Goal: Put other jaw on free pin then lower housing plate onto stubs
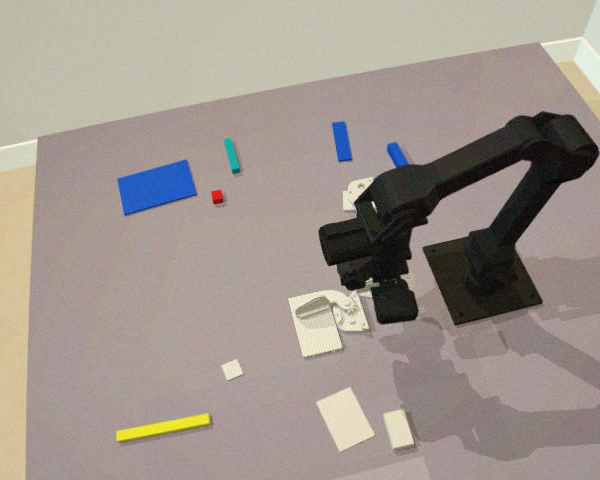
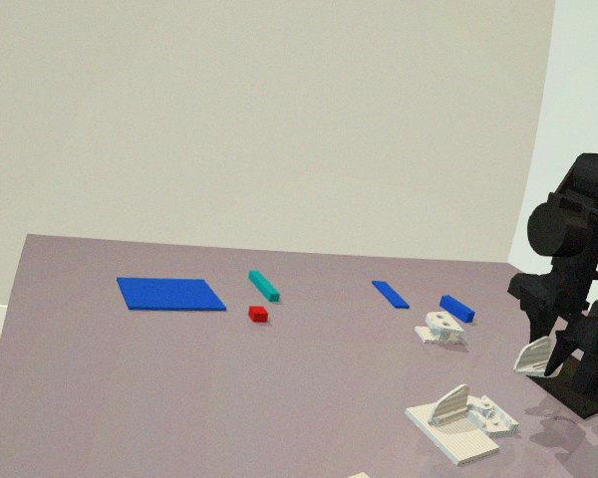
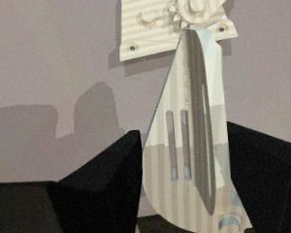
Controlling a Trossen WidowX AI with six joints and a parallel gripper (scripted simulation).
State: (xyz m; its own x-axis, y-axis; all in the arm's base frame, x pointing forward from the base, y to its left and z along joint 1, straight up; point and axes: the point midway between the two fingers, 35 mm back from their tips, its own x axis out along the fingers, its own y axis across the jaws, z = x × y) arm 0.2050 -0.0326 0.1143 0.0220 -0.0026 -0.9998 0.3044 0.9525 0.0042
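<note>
My gripper (image 2: pixel 541 357) (image 3: pixel 179 135) is shut on the loose white jaw (image 2: pixel 532 359) (image 3: pixel 157 194), held above the table near the pin base. Its upright fin stands between the fingers. In the top view the arm mostly hides it. The white pin base (image 1: pixel 361 324) (image 2: pixel 504 427) (image 3: pixel 128 36) lies beside a ribbed block (image 1: pixel 318 333) (image 2: pixel 458 442). The other jaw (image 1: pixel 313 307) (image 2: pixel 451 404) sits on its pin; its fin is over the block. A short round pin (image 3: pixel 147 17) stands bare on the base. The white housing plate (image 1: pixel 360 187) (image 2: pixel 446 322) rests on a small stand, apart from the base.
Behind the housing plate lie a blue bar (image 1: pixel 397 155) (image 2: pixel 456 309) and a flat blue strip (image 1: pixel 341 141) (image 2: pixel 390 294). Farther left are a teal bar (image 1: pixel 231 155), a red cube (image 1: pixel 216 196) and a blue sheet (image 1: pixel 156 187). White pieces (image 1: pixel 345 418) (image 1: pixel 398 429) and a yellow bar (image 1: pixel 163 427) lie in front.
</note>
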